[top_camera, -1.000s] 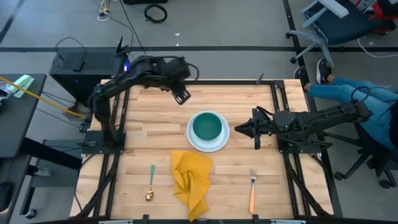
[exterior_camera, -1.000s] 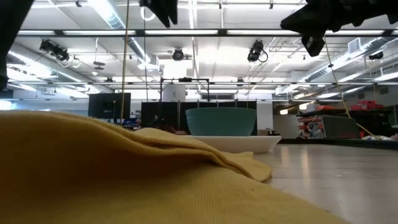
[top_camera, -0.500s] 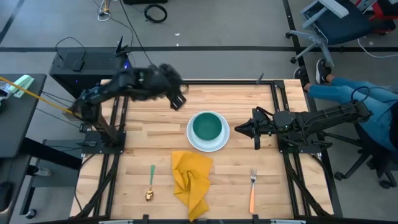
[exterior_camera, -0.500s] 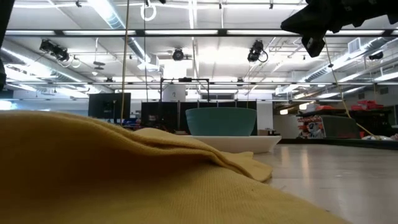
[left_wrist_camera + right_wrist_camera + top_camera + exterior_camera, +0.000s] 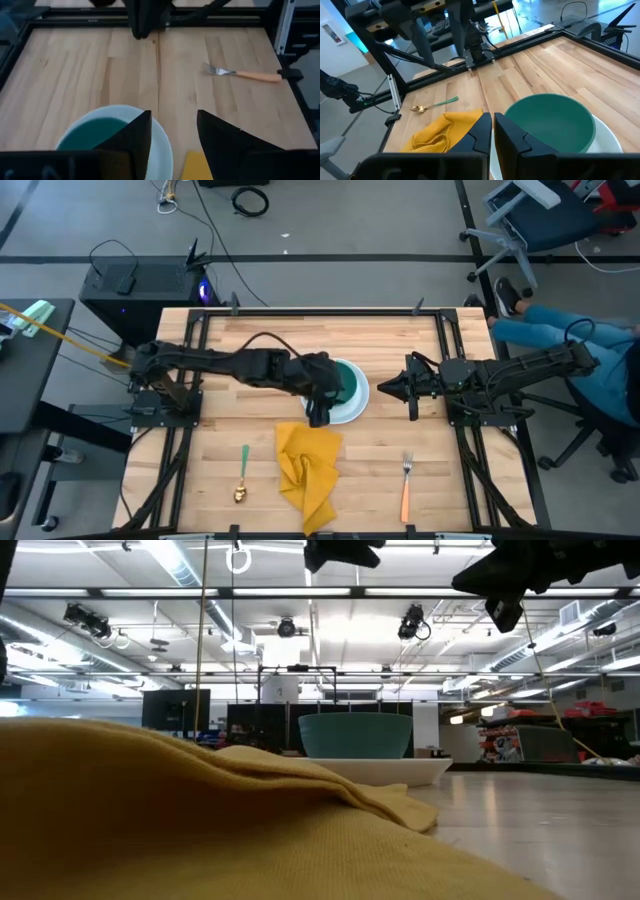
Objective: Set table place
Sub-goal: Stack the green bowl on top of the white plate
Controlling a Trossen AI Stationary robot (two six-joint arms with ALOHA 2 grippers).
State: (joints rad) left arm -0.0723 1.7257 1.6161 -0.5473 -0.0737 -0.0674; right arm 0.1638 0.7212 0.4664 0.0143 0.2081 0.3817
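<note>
High view puts the left gripper (image 5: 318,412) over the near-left rim of the plate (image 5: 352,412), right at the far edge of the yellow napkin (image 5: 308,470). The napkin lies just toward the front of the table (image 5: 240,360) from that gripper, its long axis running front to back, crumpled. My guess is the napkin is the next thing to be handled, and the left arm is clearly the nearer one; it needs only a short reach forward and down.

Left wrist view shows its fingers (image 5: 134,137) apart with a plain gap, nothing between them, the green bowl (image 5: 95,137) and a yellow corner of napkin below.

The right gripper (image 5: 388,389) waits just right of the plate, fingers together and empty, as the right wrist view shows.

Spoon (image 5: 242,476) lies left of the napkin, fork (image 5: 406,485) to the right near the front edge, both lengthwise front to back. The bowl sits on the plate mid-table.

A second ago the left arm was raised over the far-left part of the table, well away from the plate; it has since swung across to the plate. The right arm has not moved, nor has anything on the table.
</note>
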